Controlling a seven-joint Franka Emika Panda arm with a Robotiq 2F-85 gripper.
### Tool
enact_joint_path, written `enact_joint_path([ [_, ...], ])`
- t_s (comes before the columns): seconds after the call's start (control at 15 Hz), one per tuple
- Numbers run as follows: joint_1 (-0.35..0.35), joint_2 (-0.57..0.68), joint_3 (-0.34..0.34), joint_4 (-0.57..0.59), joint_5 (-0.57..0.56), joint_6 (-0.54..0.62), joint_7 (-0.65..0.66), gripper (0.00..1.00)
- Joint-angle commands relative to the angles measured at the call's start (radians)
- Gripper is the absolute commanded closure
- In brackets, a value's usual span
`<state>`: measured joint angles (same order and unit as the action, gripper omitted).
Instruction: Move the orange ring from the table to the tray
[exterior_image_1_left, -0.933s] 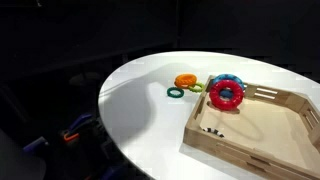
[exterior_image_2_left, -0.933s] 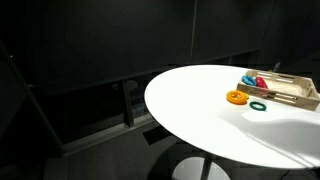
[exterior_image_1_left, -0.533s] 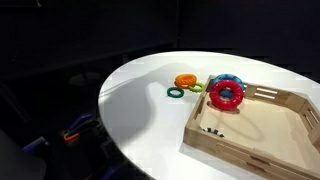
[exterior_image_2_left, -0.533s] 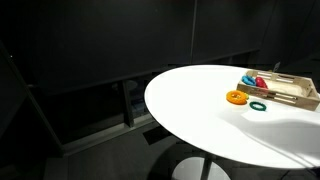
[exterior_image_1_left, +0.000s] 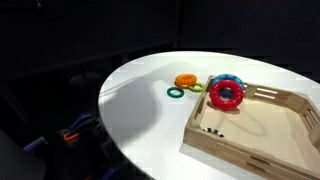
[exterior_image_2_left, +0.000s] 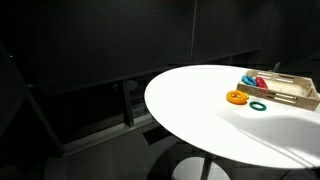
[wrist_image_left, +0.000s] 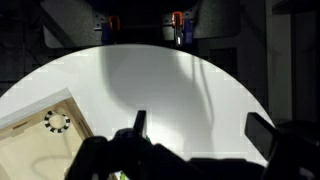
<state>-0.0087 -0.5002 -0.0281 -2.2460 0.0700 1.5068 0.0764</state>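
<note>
The orange ring (exterior_image_1_left: 186, 80) lies flat on the white round table (exterior_image_1_left: 140, 110), just outside the light-wood tray (exterior_image_1_left: 250, 140); it also shows in the other exterior view (exterior_image_2_left: 236, 97). A thin green ring (exterior_image_1_left: 176, 92) lies beside it on the table. A red ring (exterior_image_1_left: 226, 94) rests on the tray's far left corner with a blue piece behind it. My gripper (wrist_image_left: 200, 128) shows only in the wrist view, open and empty, high above the bare table top. The tray's corner (wrist_image_left: 45, 125) shows at the lower left there.
A small black-and-white ring sits inside the tray. The table edge drops to a dark floor with dim clutter (exterior_image_1_left: 70, 130). Dark walls surround the table (exterior_image_2_left: 200, 110).
</note>
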Motion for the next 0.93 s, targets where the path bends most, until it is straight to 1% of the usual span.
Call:
enact_joint_path([
  [0.0, -0.013, 0.069, 0.01, 0.09, 0.034, 0.021, 0.043, 0.0],
  [0.27, -0.022, 0.144, 0.02, 0.147, 0.064, 0.138, 0.139, 0.0],
  [0.53, -0.026, 0.226, 0.031, 0.174, 0.023, 0.254, 0.184, 0.0],
  [0.67, -0.027, 0.271, 0.031, 0.184, -0.009, 0.291, 0.17, 0.0],
  [0.87, -0.026, 0.345, 0.026, 0.223, -0.078, 0.278, 0.14, 0.0],
])
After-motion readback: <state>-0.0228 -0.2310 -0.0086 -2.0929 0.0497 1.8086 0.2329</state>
